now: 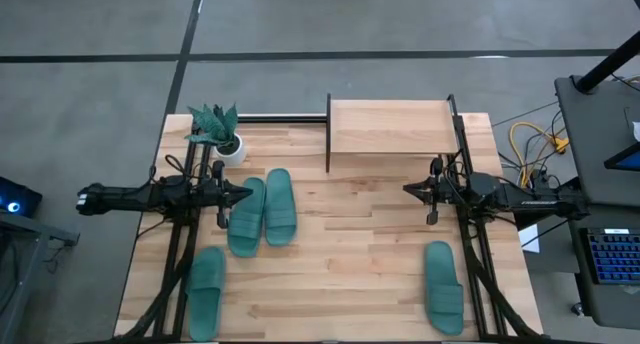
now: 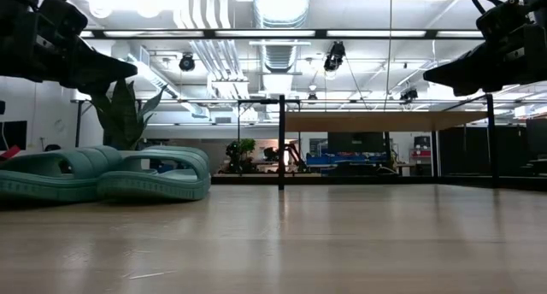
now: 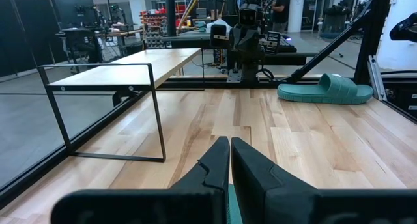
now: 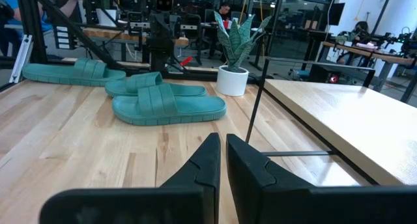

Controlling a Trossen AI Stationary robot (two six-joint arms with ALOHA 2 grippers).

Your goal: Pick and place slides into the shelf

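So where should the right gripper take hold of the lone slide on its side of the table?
Probably across the wide strap of the slide, coming straight down from above: it lies sole-down and alone, with the strap arching clear of the sole. The right gripper is empty and nearest to it.

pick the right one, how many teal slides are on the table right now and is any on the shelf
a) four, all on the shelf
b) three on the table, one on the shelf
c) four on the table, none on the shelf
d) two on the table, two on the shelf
c: the high view shows a pair of slides side by side near the plant, one slide at the front left and another slide at the front right, while the shelf top is bare.
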